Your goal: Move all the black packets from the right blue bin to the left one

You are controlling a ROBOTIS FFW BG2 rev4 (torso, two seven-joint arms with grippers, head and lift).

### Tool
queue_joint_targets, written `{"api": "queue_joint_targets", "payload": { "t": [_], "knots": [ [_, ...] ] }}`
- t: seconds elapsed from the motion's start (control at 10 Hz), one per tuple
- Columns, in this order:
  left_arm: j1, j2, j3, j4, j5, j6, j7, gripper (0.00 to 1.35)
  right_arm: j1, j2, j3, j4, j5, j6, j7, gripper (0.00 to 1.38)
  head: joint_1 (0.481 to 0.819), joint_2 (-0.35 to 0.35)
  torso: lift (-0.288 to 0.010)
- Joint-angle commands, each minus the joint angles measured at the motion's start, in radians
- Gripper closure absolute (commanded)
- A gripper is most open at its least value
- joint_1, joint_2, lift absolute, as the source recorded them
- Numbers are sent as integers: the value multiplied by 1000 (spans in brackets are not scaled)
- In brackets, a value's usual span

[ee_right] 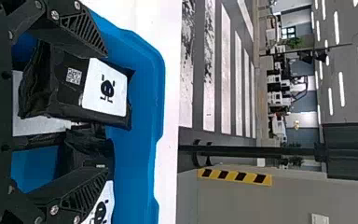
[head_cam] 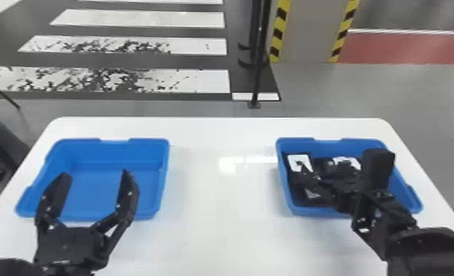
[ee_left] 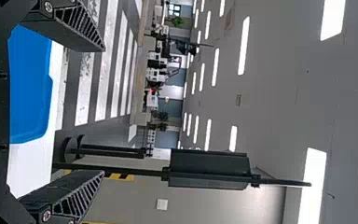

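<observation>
Black, flat-fingered left gripper (head_cam: 96, 174) hangs spread over the blue plastic left bin (head_cam: 108, 154). Its matching right gripper (ee_right: 106, 112), also wide and grasping nothing, is at the soft black packets (ee_right: 58, 95) in the blue plastic right bin (ee_right: 142, 140). Best straddle one packet squarely, then close gently — a skewed pinch might drag its neighbour. One white label (ee_right: 115, 100) bears a black cartoon figure — a square code (ee_right: 73, 76) sits beside it.
</observation>
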Motion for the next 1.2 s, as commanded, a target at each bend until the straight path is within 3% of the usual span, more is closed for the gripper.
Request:
{"api": "queue_joint_targets", "payload": {
  "t": [0.0, 0.2, 0.3, 0.5, 0.7, 0.8, 0.9, 1.1],
  "knots": [
    [0, 0, 0, 0, 0, 0, 0, 99, -29, 0, 7, 26, 0, 43, 15, 163, 695, -30, -140],
    [-2, 0, 0, 3, 0, 0, 0, 99, -44, 0, 15, 40, 10, 60, 21, 182, 695, -22, -140],
    [-2, 0, 0, 3, 0, 0, 0, 99, -51, 0, 17, 53, 8, 60, 24, 257, 695, -21, -140],
    [-2, 0, 0, 5, 0, 0, -2, 101, -61, 0, 21, 67, 4, 70, 34, 644, 695, -20, -140],
    [-5, 0, 0, 10, 0, 0, -2, 102, -71, 0, 29, 67, 2, 102, 37, 940, 695, -16, -140],
    [-5, 0, -2, 10, 0, 0, -2, 102, -78, 0, 31, 67, -6, 134, 37, 914, 695, -14, -140],
    [-7, 0, -2, 10, 0, -2, -2, 102, -81, 0, 35, 60, -12, 156, 37, 1116, 695, -12, -140],
    [-7, 0, -2, 12, 2, -7, -2, 104, -73, 3, 35, 48, -68, 164, 37, 1197, 695, -4, -140]
  ]
}}
